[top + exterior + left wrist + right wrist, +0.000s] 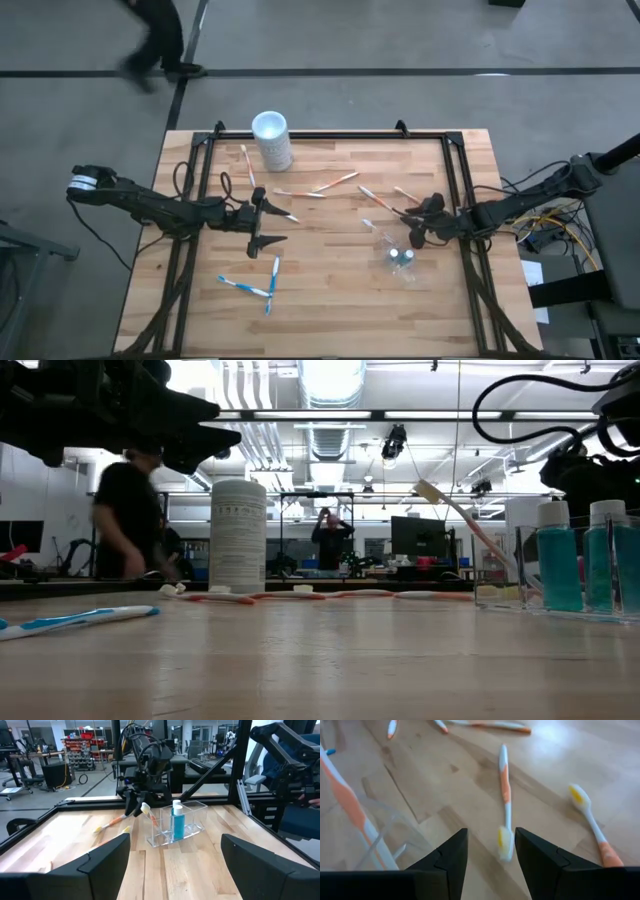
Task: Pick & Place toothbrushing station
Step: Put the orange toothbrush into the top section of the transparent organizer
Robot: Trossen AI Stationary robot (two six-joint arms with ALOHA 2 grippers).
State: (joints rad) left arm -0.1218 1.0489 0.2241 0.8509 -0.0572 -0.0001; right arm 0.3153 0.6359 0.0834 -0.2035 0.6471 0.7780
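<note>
Clear rectangular plastic holder (398,255) near table's right edge, two teal bottles inside (one orange-and-white toothbrush (150,815) leaning in it). Right gripper (414,224) released, hovering just beside it; left gripper (262,226) released, left-centre.

Orange-and-white toothbrushes (335,183) lie on the pale wooden table (330,310), and blue-and-white toothbrushes (245,287) lie nearer its front edge. The clear holder (179,823) contains teal bottles (559,568) (white-capped). The cylindrical cup (272,140) is white.

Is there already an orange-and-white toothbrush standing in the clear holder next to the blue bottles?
Yes, in the left wrist view one orange-and-white toothbrush leans inside the clear holder, beside the blue bottles.
</note>
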